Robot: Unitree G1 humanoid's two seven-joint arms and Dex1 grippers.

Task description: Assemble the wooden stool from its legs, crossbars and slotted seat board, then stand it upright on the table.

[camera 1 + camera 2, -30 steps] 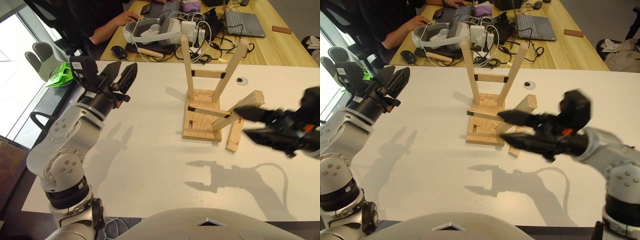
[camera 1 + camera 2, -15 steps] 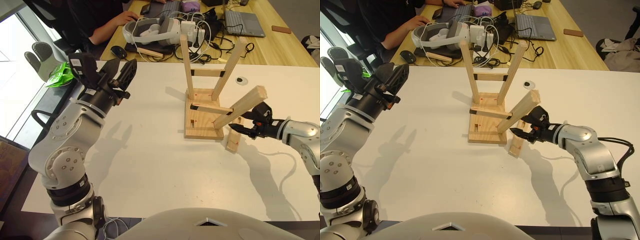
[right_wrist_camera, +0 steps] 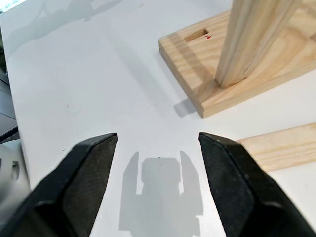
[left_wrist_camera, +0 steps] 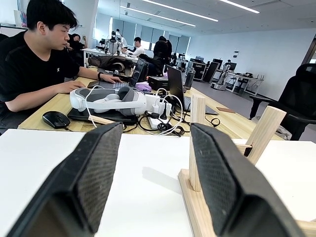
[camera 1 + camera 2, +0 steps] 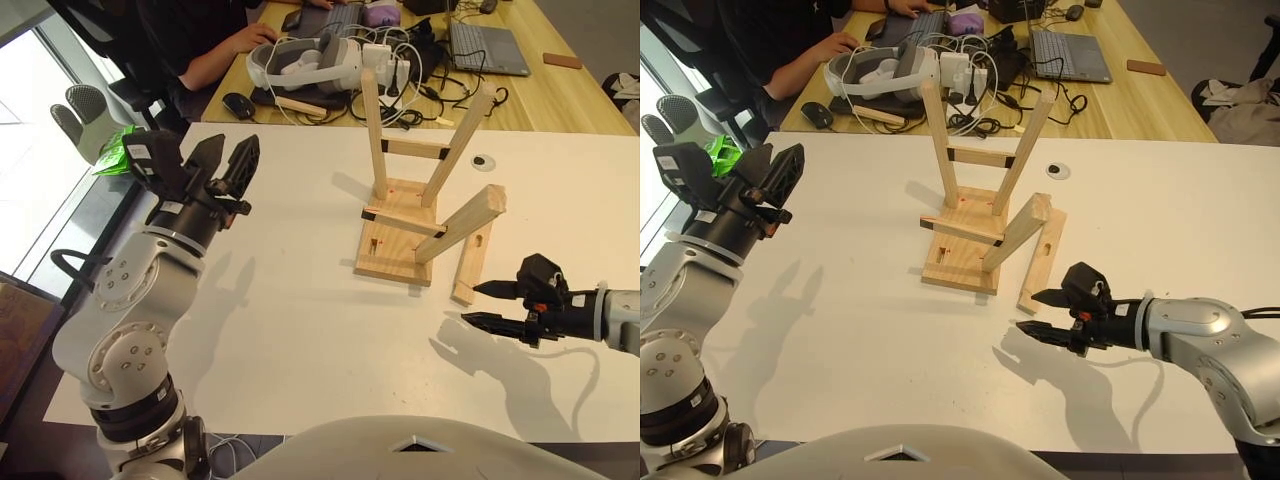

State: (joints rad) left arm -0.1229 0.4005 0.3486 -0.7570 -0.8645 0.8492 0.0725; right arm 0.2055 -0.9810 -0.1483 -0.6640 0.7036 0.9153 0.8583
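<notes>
Right tool (image 5: 470,305) gapes wide, empty. Beyond it three legs (image 5: 375,130) stand in the board (image 5: 385,262), one tilted; the fourth leg (image 5: 470,265) lies loose. Turning it upright also remains.

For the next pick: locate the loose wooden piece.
In the left eye view, the loose wooden piece lies flat on the table, right of the seat board, ahead of the right end effector.
</notes>
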